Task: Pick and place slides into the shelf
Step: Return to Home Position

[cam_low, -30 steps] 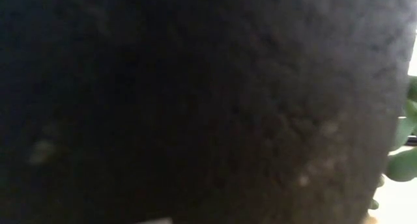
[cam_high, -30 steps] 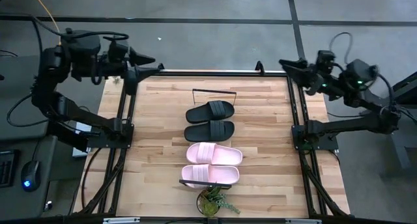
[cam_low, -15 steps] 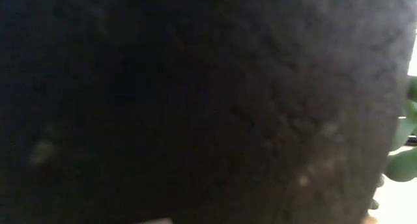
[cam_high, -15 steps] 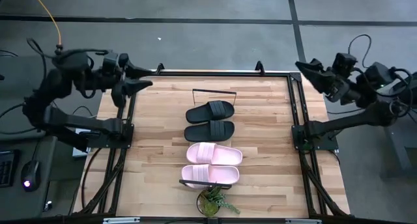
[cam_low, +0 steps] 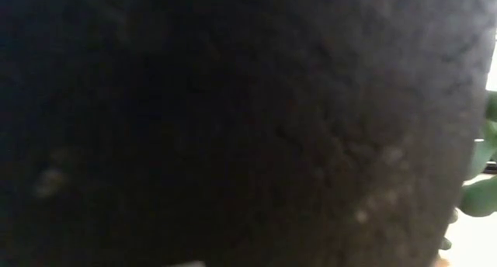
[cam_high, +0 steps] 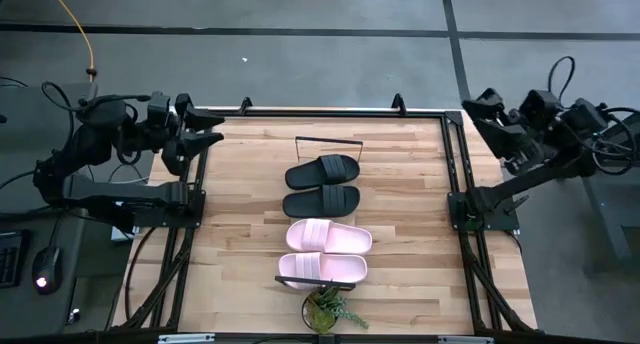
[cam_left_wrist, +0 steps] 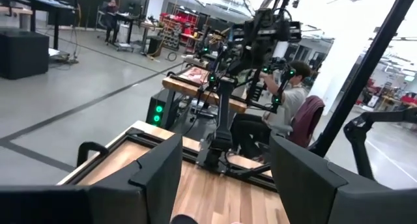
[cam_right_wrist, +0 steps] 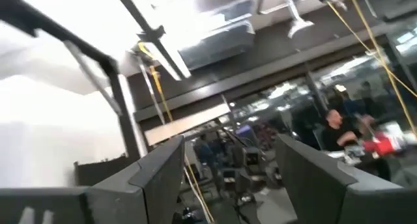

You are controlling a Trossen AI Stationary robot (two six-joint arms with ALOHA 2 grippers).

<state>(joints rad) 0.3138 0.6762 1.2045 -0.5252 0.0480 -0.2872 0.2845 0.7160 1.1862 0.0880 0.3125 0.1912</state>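
Two black slides (cam_high: 322, 170) (cam_high: 321, 200) and two pale pink slides (cam_high: 329, 236) (cam_high: 322, 269) lie soles down in a row at the table's middle. They lie on light wood between the shelf's black end bars (cam_high: 330, 141) (cam_high: 314, 282). My left gripper (cam_high: 210, 129) hangs open over the table's far left corner, nothing between its fingers (cam_left_wrist: 156, 178). My right gripper (cam_high: 480, 109) hangs open beyond the far right corner, tipped upward, and its wrist view shows only the room. Both are far from the slides.
A small green plant (cam_high: 330, 309) stands at the near edge, just in front of the pink slides. Its dark pot (cam_low: 233, 127) fills the low view. Black frame rails (cam_high: 190, 199) (cam_high: 455, 184) run along the table's left and right sides. People sit at benches (cam_left_wrist: 290, 100) beyond the table.
My left gripper has drawn back toward the table's left edge and sunk, levelling out. My right gripper has swung back toward the right edge, off the tabletop, and tipped up. Both have stayed open. The slides have not moved.
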